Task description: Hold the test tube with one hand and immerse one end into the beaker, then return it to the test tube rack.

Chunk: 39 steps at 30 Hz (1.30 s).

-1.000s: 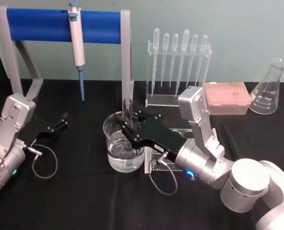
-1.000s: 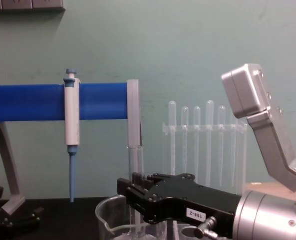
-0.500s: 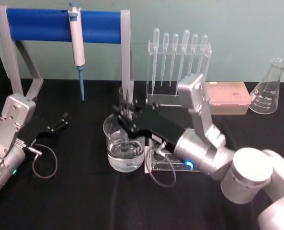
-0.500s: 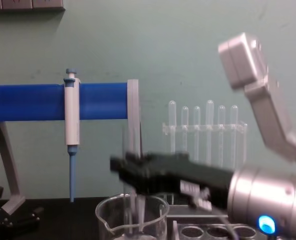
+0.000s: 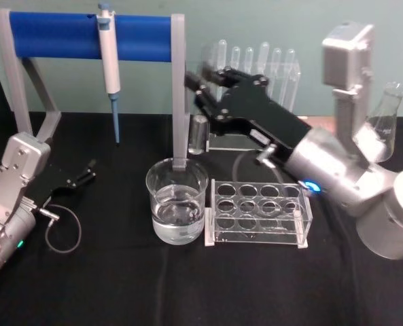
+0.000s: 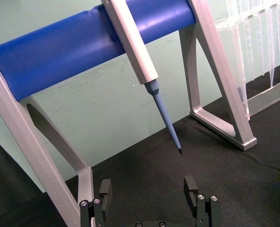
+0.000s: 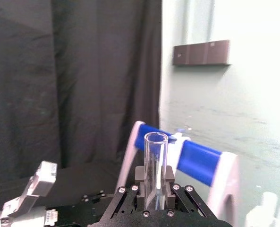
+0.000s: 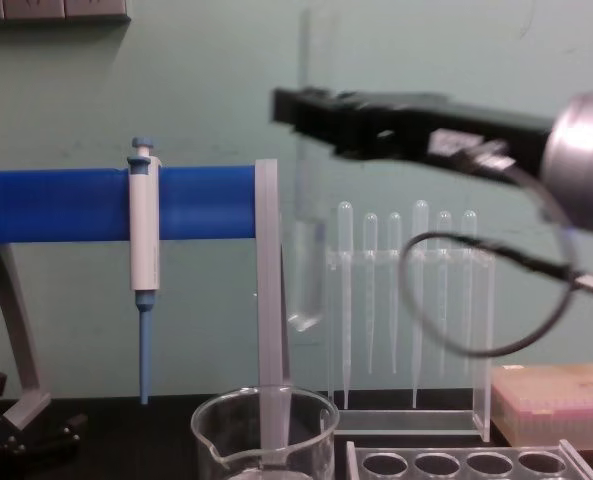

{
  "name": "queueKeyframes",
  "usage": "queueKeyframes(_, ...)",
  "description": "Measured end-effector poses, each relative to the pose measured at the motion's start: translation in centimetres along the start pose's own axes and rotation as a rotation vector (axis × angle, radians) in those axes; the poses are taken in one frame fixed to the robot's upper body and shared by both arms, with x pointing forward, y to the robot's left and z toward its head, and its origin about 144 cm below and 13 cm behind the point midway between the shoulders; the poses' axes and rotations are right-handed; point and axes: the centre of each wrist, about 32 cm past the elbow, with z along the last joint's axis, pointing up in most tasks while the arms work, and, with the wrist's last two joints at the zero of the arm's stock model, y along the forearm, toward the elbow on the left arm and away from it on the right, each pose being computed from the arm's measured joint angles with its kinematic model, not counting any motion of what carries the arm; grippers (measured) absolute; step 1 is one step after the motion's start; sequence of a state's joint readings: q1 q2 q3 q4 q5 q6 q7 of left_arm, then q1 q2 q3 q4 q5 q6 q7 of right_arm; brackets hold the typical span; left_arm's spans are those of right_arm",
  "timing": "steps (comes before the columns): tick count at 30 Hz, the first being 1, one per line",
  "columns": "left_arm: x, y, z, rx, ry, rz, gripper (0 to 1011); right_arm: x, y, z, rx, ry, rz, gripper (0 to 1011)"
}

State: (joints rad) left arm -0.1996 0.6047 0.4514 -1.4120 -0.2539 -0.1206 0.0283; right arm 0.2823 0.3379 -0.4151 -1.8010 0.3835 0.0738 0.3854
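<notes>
The right gripper clamps the test tube upright, above the beaker; its white label is unreadable. The left gripper is held open, empty, above the desk.

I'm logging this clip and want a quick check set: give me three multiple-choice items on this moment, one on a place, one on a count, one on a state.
1. Where is the tube?
A. standing in the rack
B. in the air above the beaker
C. lying on the table

2. How many pipettors hang on the blue bar?
A. one
B. two
C. three

3. What is the left claw doing?
A. gripping the beaker
B. holding a pipette
C. open, holding nothing

Key: 1 B, the right claw holds the tube with its round end clear of the beaker. 2 A, a single pipettor hangs there. 3 C, the left claw has its fingers apart, low by the table.
</notes>
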Motion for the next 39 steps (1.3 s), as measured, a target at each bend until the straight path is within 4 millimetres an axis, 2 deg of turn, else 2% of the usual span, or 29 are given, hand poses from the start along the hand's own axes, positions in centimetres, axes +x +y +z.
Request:
queueKeyframes(6, 0.0, 0.0, 0.0, 0.000, 0.000, 0.000, 1000, 0.1, -3.2, 1.0, -0.037, -0.018, -0.069, 227)
queueKeyframes(10, 0.0, 0.0, 0.0, 0.000, 0.000, 0.000, 1000, 0.3, -4.4, 0.4, -0.074, -0.017, -0.089, 227)
queueKeyframes(13, 0.0, 0.0, 0.0, 0.000, 0.000, 0.000, 1000, 0.4, -5.5, -0.8, -0.123, -0.011, -0.113, 227)
queueKeyframes(25, 0.0, 0.0, 0.0, 0.000, 0.000, 0.000, 1000, 0.8, -6.1, -4.0, -0.168, 0.003, -0.127, 227)
queueKeyframes(39, 0.0, 0.0, 0.0, 0.000, 0.000, 0.000, 1000, 0.5, -6.2, -4.9, -0.204, -0.003, -0.124, 227)
